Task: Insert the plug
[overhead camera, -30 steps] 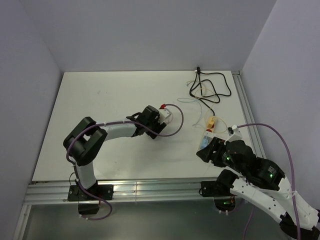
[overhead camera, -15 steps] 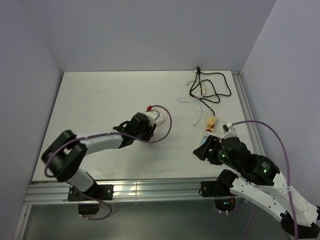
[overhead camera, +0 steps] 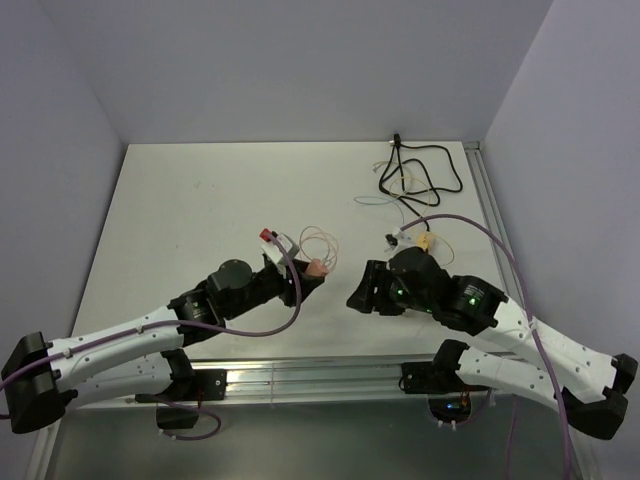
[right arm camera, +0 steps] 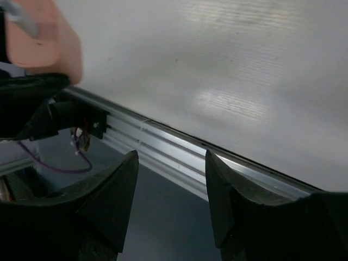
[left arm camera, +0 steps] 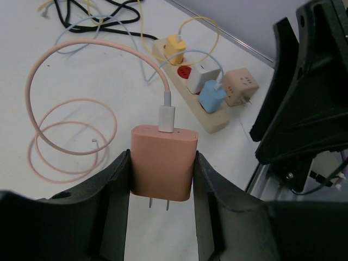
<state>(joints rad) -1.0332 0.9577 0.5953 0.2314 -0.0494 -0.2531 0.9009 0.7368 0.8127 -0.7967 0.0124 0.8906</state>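
My left gripper is shut on a pink charger plug, its two prongs pointing back between my fingers. Its pink cable loops and coils on the table behind it. In the top view the left gripper holds the plug above the table's front middle. A beige power strip lies beyond, with yellow, white and blue plugs in it and a red switch, and a tan plug lies loose beside it. My right gripper is open and empty, just right of the plug. In the right wrist view it hangs over the table's front rail.
A black cable and thin light wires lie tangled at the back right. The right arm covers most of the power strip in the top view. The aluminium front rail runs under the right gripper.
The left arm has risen, carrying the plug well above the table. The right gripper has moved left toward the table's middle, close to the plug.
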